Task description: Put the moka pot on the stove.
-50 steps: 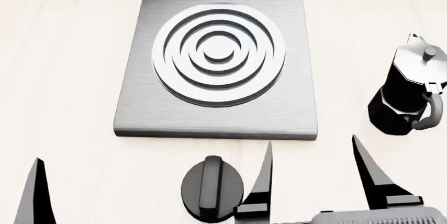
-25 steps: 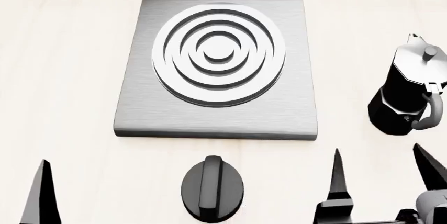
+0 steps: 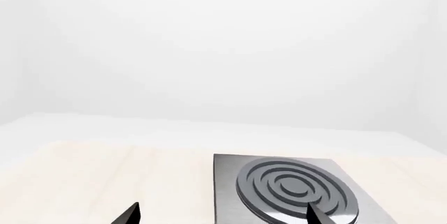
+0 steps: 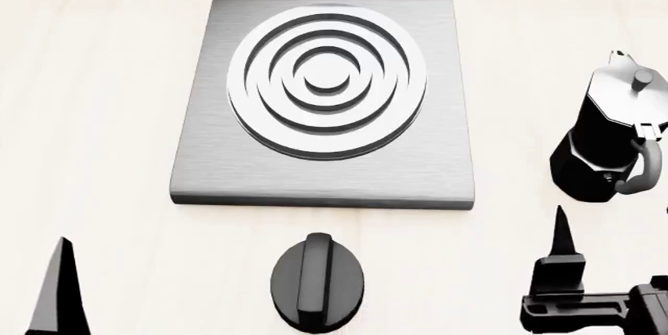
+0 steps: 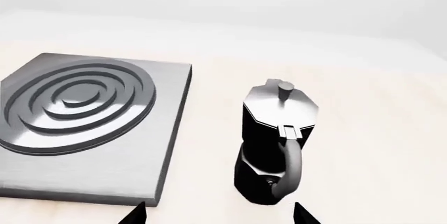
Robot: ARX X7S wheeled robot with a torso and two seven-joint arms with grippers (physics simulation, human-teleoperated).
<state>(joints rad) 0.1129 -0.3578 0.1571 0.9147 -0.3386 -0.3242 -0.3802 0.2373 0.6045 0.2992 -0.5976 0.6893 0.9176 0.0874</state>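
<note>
Right hand (image 5: pixel 218 214) fingers apart, short of moka pot (image 5: pixel 274 143); approach w/ handle (image 5: pixel 288 167) centred, then clamp. Left hand (image 3: pixel 222 214) apart, idle.

One stove (image 4: pixel 324 100), one ring burner (image 4: pixel 328 81) on it. One moka pot (image 4: pixel 611 135). One dial knob (image 4: pixel 317 280). One desk (image 4: pixel 94 116). Two grippers: left (image 3: pixel 220 214), right (image 5: pixel 218 214).

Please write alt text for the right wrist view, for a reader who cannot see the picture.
A black moka pot with a silver-grey lid stands upright on a pale wooden table, its curved handle facing the camera. Beside it, apart from it, lies the flat grey stove with a raised ring burner. Two dark tips of the right gripper show at the picture's lower edge, apart and holding nothing.
</note>
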